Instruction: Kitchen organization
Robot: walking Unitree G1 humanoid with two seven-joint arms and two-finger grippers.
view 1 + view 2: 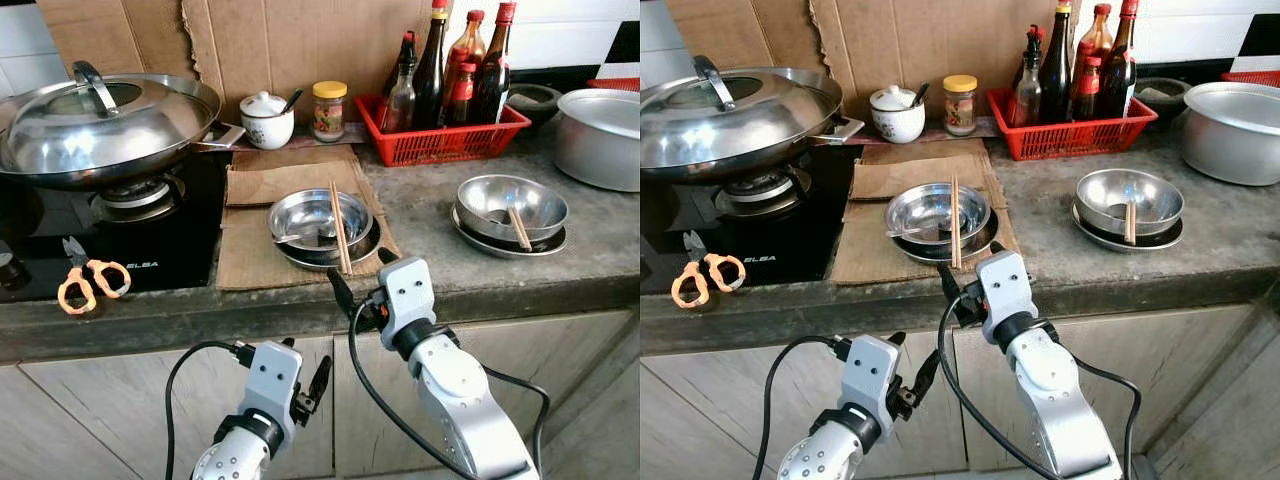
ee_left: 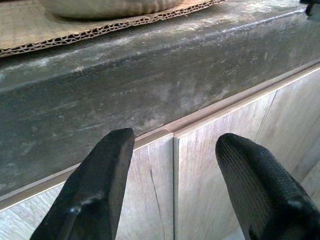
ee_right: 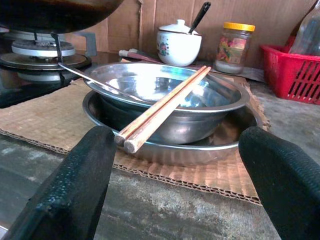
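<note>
The right gripper (image 3: 175, 165) is spread wide and holds nothing, its fingers (image 3: 65, 195) framing the near ends of the wooden chopsticks (image 1: 339, 227) w/o touching them. The right arm reaches up and fwd from below, its wrist at the near edge of the stone countertop (image 1: 440, 262), fingers aimed at the steel bowl (image 1: 318, 216). The left gripper (image 2: 172, 190) is also wide open and empty; it sits lower, below the counter edge, pointing at the wooden cabinet doors (image 2: 210, 165) under the slab. The chopsticks lie as a pair across the bowl's rim, running near to far; the bowl sits in a steel plate (image 1: 330, 255) on a sheet of cardboard (image 1: 260, 235), centre of the counter, and a thin metal utensil handle (image 3: 95, 82) leans out of it on the left. To the right, well apart, a 2nd steel bowl (image 1: 511, 206) on its own plate has another pair of chopsticks in it. Far right stands an aluminium pot (image 1: 602, 135). Along the far wall: a red basket (image 1: 440, 142) of sauce bottles (image 1: 432, 62), a yellow-lidded jar (image 1: 328, 110) and a white lidded ceramic jar (image 1: 266, 119). On the left, a lidded wok (image 1: 100, 125) sits on the black gas stove (image 1: 150, 240), w/ orange-handled scissors (image 1: 88, 278) at the stove's near edge.
</note>
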